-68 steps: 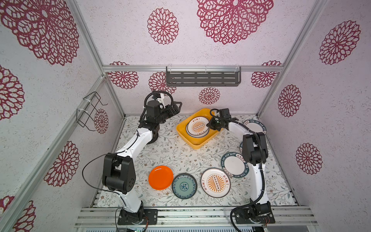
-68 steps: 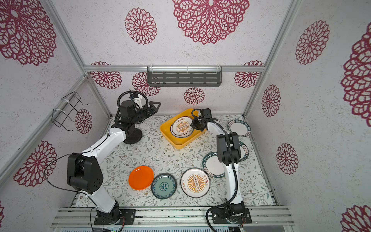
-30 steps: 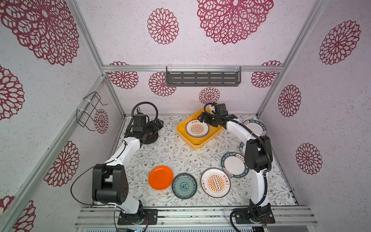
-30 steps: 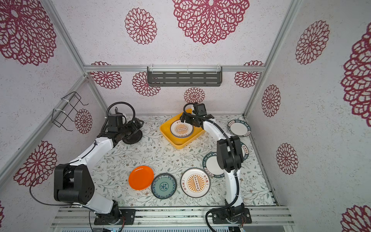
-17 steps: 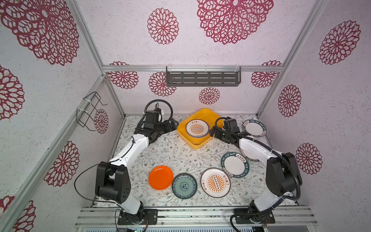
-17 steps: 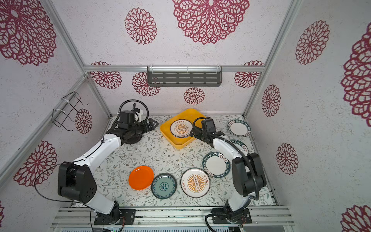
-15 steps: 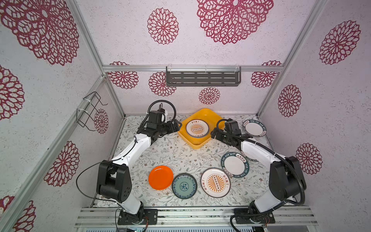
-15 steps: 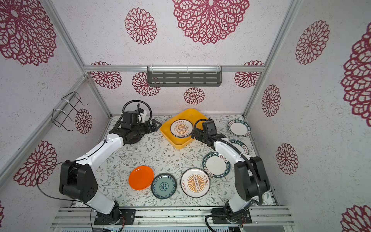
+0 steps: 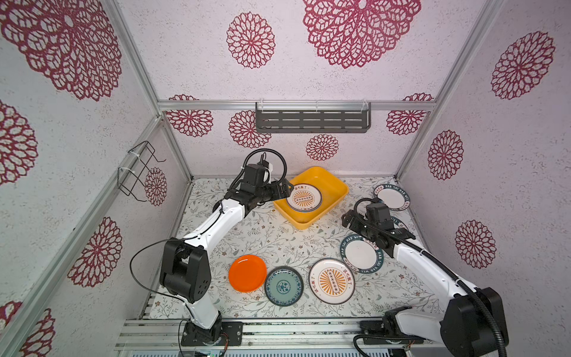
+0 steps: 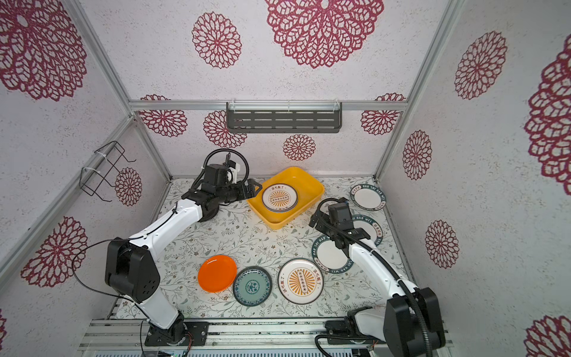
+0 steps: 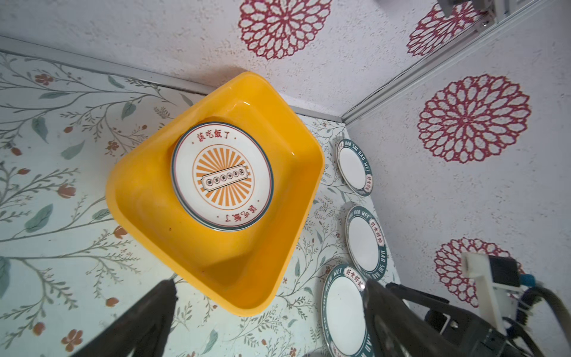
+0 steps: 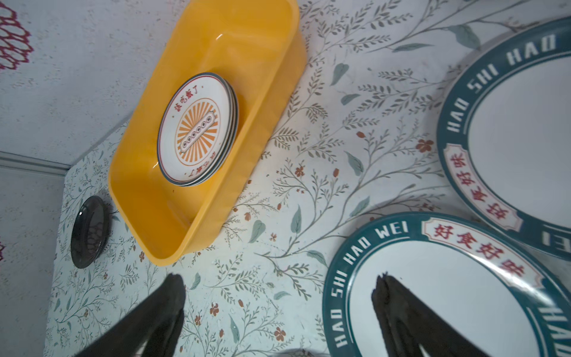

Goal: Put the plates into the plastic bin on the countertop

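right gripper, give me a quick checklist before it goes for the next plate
1. right gripper open: ok, fingers spread wide.
2. Grip empty: ok, nothing between them.
3. Target reachable: ok, lettered-rim plate lies flat and uncovered close by.
4. Room in plastic bin: ok, bare floor beside the sunburst stack.
5. Drop path clear: not ok, left gripper hangs open at the bin's rim.

Staged kitchen test booth: aluminium frame (image 9: 296, 105), rosette-papered walls (image 9: 309, 80), leafy countertop (image 9: 262, 235), wall shelf (image 9: 312, 121).
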Robot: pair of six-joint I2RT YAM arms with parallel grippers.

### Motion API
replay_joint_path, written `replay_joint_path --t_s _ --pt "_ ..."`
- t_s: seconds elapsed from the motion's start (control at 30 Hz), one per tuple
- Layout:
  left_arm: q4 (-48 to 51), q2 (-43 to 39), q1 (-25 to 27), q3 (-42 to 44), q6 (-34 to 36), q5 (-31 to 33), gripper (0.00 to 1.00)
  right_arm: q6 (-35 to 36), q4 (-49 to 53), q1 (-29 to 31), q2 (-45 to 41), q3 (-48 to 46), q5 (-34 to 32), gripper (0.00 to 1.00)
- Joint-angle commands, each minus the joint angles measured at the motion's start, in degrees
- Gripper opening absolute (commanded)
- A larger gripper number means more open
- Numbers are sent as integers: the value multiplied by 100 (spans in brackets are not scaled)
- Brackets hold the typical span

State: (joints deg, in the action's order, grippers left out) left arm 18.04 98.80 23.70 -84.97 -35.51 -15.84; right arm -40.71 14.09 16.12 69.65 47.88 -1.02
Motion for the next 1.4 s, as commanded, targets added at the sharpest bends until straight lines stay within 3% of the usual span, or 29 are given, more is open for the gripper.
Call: replay_joint_path --t_s 0.0,0.23,0.33,0.53,0.8,0.9,1.2,1.37 --pt "-58 35 505 -219 -334 446 97 -128 338 -329 -537 -232 344 99" --pt "-53 -99 1380 -30 -1029 969 97 -157 330 -1079 -1610 -1129 1077 99" --pt "15 -144 1712 43 -1167 1213 97 -158 364 -1333 -1709 -1278 1449 99" --pt "-1 -125 2167 -28 -1209 1661 97 -227 1001 -1731 -1735 -1499 1468 93" --pt "-441 -65 2270 176 -1317 1739 97 -69 1119 -2114 -1703 -1898 1557 91" --pt "-441 -28 2268 129 -1225 1699 97 -101 953 -2223 -1633 -2155 1634 86" --pt "-172 257 2193 -239 -980 1436 97 82 1008 -2412 -1680 -2455 1451 82" --pt "-298 321 1850 -282 -981 965 97 -324 218 -2428 -1753 -2957 1615 77"
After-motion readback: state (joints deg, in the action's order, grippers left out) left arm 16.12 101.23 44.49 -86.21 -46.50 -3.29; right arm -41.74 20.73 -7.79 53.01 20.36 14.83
